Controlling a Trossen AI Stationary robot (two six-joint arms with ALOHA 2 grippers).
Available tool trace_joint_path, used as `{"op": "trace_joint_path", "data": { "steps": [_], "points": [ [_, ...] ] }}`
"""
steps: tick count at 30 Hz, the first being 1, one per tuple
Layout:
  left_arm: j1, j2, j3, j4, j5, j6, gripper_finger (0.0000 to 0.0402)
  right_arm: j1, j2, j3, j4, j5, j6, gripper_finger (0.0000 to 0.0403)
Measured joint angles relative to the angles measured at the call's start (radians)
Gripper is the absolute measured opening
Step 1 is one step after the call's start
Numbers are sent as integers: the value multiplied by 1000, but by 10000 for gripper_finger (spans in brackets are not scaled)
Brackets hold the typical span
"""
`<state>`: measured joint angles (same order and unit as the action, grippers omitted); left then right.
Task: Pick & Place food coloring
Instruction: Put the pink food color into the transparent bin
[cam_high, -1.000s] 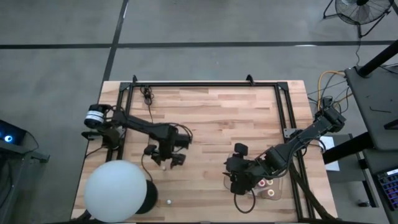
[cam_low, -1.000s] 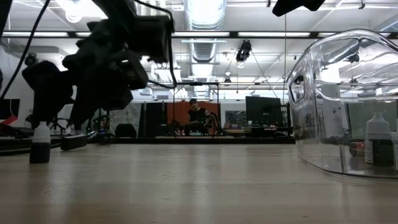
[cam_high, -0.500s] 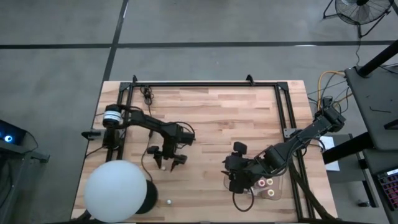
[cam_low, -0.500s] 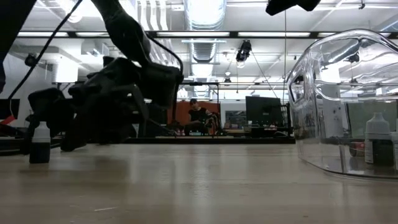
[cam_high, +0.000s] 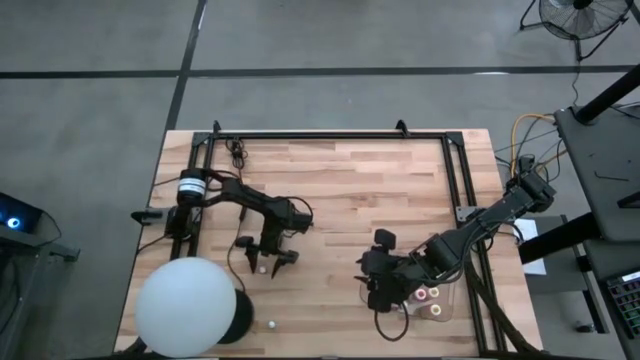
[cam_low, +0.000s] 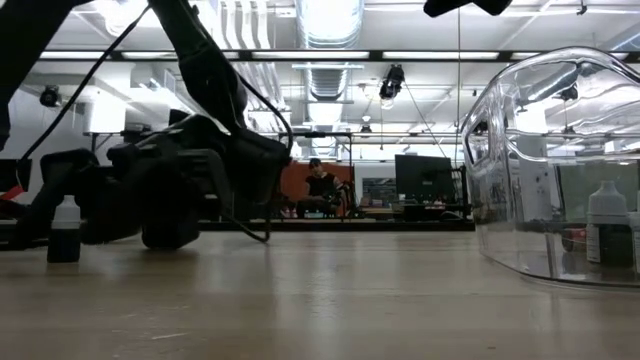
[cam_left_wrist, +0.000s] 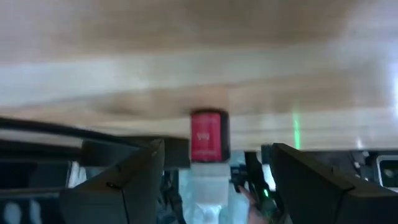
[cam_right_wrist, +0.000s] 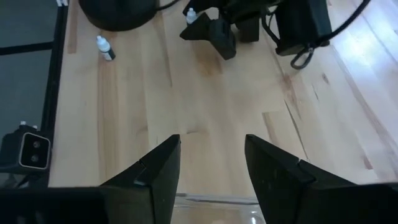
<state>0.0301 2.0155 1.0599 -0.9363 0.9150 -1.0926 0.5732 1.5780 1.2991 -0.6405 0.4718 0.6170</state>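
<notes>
Wooden table (cam_high: 340, 190) carries a clear tray (cam_high: 445, 305) at its right. Left gripper (cam_high: 262, 262), fingers spread, straddles an upright red-labelled food coloring bottle (cam_left_wrist: 209, 135) without clamping it. Right gripper (cam_high: 378, 292), fingers apart and empty, hovers beside the tray.

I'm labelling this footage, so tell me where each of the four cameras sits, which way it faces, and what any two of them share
High view: overhead, facing straight down on the table; shows both arms.
Low view: at tabletop height, looking level across; left gripper lowered, clear tray on the right.
Left wrist view: on the left arm, between its open fingers at a red-labelled bottle.
Right wrist view: on the right arm, across the wood past its fingers.
Shared: the right wrist and high views both show the left gripper.
</notes>
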Motion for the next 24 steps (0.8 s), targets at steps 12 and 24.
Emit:
{"op": "trace_joint_path", "data": {
  "steps": [12, 24],
  "points": [
    [10, 19, 1, -11, -22, 69, 216, 3, 0, 0, 46, -4, -43, 171],
    [14, 22, 2, 2, -114, 95, 152, 3, 0, 0, 57, -4, -103, 171]
  ]
}}
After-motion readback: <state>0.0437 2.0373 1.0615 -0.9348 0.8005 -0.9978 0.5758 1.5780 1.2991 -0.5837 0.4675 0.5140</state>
